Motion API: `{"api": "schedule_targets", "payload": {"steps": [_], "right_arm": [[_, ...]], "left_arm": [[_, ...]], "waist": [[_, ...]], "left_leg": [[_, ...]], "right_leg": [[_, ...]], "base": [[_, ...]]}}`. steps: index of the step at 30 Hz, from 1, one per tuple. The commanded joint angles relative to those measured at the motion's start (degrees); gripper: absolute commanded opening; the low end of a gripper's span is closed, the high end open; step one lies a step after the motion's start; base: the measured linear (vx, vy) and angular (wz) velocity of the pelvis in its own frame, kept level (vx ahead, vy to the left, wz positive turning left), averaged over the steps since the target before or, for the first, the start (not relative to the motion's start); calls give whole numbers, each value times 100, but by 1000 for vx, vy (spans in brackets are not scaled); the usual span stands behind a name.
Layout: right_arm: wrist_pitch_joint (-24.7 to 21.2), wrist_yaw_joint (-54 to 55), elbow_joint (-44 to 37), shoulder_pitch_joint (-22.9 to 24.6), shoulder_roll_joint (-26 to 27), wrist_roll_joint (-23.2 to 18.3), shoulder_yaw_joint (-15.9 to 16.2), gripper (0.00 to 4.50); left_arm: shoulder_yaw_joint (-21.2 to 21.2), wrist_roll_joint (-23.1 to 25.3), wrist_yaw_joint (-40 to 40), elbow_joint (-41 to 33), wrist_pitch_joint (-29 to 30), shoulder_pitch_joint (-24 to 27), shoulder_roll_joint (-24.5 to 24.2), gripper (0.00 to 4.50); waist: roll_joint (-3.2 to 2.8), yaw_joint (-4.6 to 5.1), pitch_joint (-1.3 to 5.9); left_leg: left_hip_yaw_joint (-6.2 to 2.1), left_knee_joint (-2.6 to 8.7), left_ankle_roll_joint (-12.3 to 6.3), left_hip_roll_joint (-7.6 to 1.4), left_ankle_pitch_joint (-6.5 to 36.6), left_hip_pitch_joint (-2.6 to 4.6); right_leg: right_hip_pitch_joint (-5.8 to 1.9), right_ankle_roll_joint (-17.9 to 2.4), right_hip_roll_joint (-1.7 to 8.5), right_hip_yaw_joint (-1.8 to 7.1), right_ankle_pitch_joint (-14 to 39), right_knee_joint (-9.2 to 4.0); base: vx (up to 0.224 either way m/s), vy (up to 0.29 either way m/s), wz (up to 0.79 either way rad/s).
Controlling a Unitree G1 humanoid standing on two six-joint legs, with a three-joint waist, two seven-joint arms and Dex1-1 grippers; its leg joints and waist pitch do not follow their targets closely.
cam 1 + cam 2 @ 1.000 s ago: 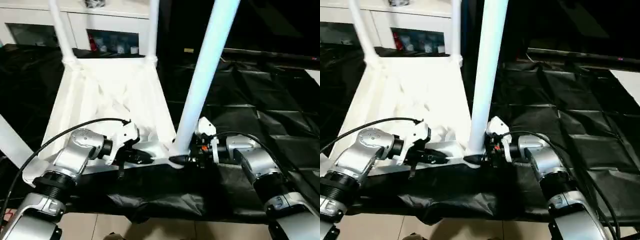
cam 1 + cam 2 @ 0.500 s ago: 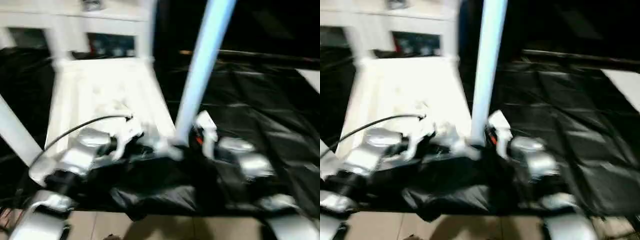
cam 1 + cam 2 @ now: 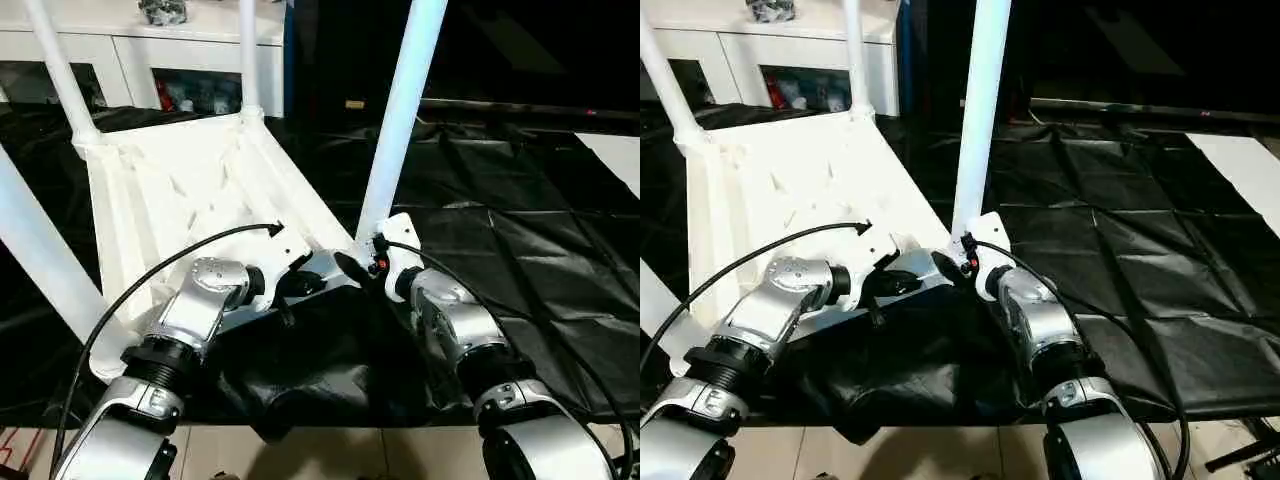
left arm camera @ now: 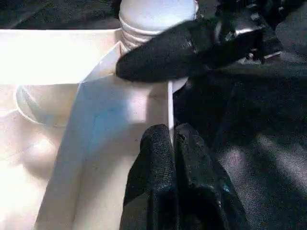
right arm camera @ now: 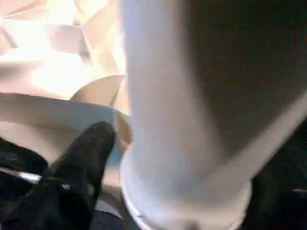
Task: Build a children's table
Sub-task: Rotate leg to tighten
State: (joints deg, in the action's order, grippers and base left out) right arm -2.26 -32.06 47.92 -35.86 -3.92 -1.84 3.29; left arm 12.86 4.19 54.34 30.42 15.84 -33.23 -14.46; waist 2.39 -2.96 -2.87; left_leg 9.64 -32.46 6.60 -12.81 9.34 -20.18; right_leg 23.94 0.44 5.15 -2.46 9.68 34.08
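Observation:
The children's table lies upside down, its ribbed top [image 3: 190, 190] on the black sheet. All legs stand upright in its corner sockets: two far ones [image 3: 60, 70] [image 3: 248, 60], one near left [image 3: 35, 250] and one near right [image 3: 400, 120]. My left gripper [image 4: 171, 143] is shut on the thin near rim of the top, close to the near right corner. My right gripper [image 3: 352, 268] is open at the base of the near right leg. One of its fingers [image 5: 88, 148] stands just beside the leg's ringed foot.
The black sheet [image 3: 520, 220] covers the surface around the table top and bunches up at the near edge. A white cabinet with glass doors [image 3: 150, 60] stands behind. Pale floor [image 3: 330, 455] shows below the sheet's near edge.
The whole picture has shifted and tilted. My right forearm has swung from lying sideways to pointing forward at the leg's base. The left gripper has kept its hold on the rim.

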Motion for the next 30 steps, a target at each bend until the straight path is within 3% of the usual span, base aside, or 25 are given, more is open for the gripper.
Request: {"api": "schedule_targets", "payload": {"steps": [1, 2, 4, 10, 12, 16, 17, 21, 30], "right_arm": [[115, -857, -136, 0, 50, -73, 434, 391], [123, -922, -150, 5, 26, -82, 435, 391], [129, -1416, -274, 51, -198, -166, 419, 391], [-73, -2634, -626, 206, -747, -399, 508, 391], [-218, -3216, -830, 306, -962, -495, 611, 391], [-449, -3906, -1058, 386, -1197, -588, 742, 391], [-477, -3963, -1084, 392, -1216, -586, 768, 364], [-582, -4165, -1214, 416, -1307, -607, 860, 338], [-774, -4313, -1438, 478, -1319, -642, 912, 277]], "left_arm": [[374, -411, 711, -302, -303, 121, 180, 0], [371, -421, 752, -316, -305, 130, 160, 0], [381, -501, 1139, -436, -368, 201, -33, 0], [452, -549, 1740, -516, -357, 247, -432, 0], [461, -589, 1999, -515, -368, 260, -565, 0], [458, -746, 2459, -596, -356, 283, -762, 0], [455, -764, 2506, -594, -349, 274, -785, 0], [474, -829, 2693, -599, -349, 239, -859, 0], [429, -753, 2575, -457, -457, 172, -840, 0]], "waist": [[-16, -17, 332], [-16, -17, 332], [-17, -23, 348], [-38, -89, 389], [-39, -157, 392], [-34, -244, 376], [-45, -257, 372], [-28, -284, 354], [-2, -313, 367]], "left_leg": [[34, 418, -138, 35, 2247, -19], [34, 418, -138, 35, 2247, -19], [59, 398, -209, 23, 2122, -16], [110, 351, -388, 19, 1414, -8], [122, 335, -451, 8, 1176, -19], [136, 342, -406, -19, 1302, 6], [137, 350, -368, -23, 1386, 14], [137, 364, -222, -23, 1651, 36], [122, 361, -180, -11, 1462, 2]], "right_leg": [[-227, -776, 168, 96, 2447, -496], [-227, -776, 168, 96, 2447, -496], [-239, -984, 154, 115, 1999, -442], [-296, -1413, 122, 116, 844, -315], [-336, -1514, 122, 106, 481, -261], [-314, -1521, 135, 99, 705, -267], [-302, -1493, 145, 102, 852, -279], [-272, -1365, 155, 119, 1301, -324], [-286, -1215, 166, 124, 1376, -320]], "base": [[0, 0, 0], [0, 0, 0], [0, 0, 0], [26, -7, 2], [0, 0, 0], [0, 0, 0], [0, 0, 0], [0, 0, 0], [0, 0, 0]]}}
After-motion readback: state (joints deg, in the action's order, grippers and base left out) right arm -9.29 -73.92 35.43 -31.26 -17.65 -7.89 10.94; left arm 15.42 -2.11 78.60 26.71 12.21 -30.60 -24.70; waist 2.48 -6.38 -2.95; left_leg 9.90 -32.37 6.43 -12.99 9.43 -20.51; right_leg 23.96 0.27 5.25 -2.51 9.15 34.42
